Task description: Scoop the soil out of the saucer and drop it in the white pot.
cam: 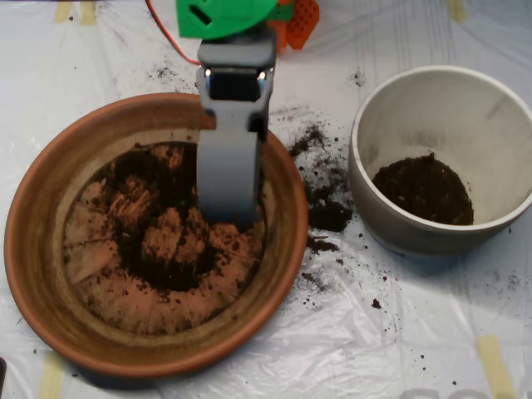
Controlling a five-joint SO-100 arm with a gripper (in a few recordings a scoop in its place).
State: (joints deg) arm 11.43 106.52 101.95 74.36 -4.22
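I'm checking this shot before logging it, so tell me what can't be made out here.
- Overhead view: the scoop covers the soil right beneath it.
- The saucer floor under the scoop is hidden too.
- The top edge cuts off the arm above the scoop.
- How deep the soil lies in the white pot cannot be judged from above.

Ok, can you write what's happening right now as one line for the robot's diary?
scoop: above saucer | soil: thin in saucer | white pot: some soil in it | spilled crumbs: between the two
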